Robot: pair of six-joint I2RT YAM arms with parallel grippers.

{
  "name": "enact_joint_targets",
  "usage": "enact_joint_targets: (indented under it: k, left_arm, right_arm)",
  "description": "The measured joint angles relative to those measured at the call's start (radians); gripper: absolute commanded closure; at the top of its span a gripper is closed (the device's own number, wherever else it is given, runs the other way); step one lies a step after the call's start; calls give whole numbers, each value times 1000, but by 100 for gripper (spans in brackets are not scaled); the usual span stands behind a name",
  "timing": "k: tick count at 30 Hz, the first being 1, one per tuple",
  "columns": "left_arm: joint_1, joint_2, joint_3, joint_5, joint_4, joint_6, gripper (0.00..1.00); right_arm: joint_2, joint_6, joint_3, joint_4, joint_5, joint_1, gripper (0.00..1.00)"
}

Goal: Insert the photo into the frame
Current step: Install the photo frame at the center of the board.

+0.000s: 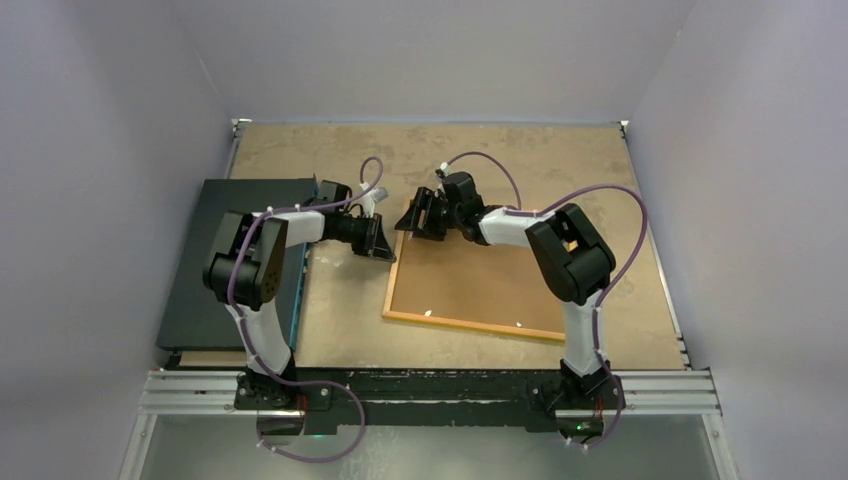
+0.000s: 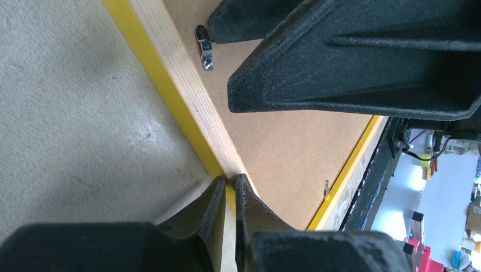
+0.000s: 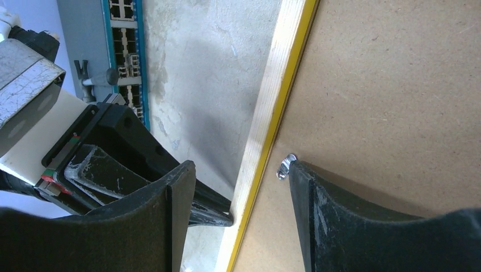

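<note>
Tightly shut left jaws touch the frame [image 2: 182, 86]; right jaws straddle it.

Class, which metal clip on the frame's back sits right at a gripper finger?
The clip by the frame's left rail, at the right gripper's fingertip; the other clips lie clear of any finger.

One yellow frame [image 1: 468, 322], one brown backing board [image 1: 470, 275], one black panel [image 1: 215, 290], one counter [image 1: 350, 310]. Two arms: left arm [image 1: 262, 255], right arm [image 1: 565, 255], one purple cable [image 1: 481, 154] on each. Two metal clips [image 2: 205, 46] show in the left wrist view.
</note>
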Motion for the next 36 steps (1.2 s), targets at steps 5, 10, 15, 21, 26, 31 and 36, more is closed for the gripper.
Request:
enact_joint_targets:
  k: [5, 10, 15, 21, 26, 31, 36]
  left_arm:
    - [0, -2, -2, 0, 3, 0, 100]
    - [0, -2, -2, 0, 4, 0, 100]
    - [0, -2, -2, 0, 5, 0, 100]
    - [0, -2, -2, 0, 5, 0, 100]
    - [0, -2, -2, 0, 5, 0, 100]
    - [0, -2, -2, 0, 5, 0, 100]
    - [0, -3, -2, -3, 2, 0, 100]
  right_arm:
    - [2, 0, 1, 0, -1, 1, 38]
    - [13, -2, 9, 4, -9, 6, 40]
    - [23, -4, 15, 18, -26, 6, 41]
    - [43, -8, 34, 24, -51, 9, 43]
    - [51, -12, 43, 25, -65, 13, 44]
    - [51, -22, 45, 23, -70, 12, 44]
    - [54, -39, 60, -1, -85, 12, 40]
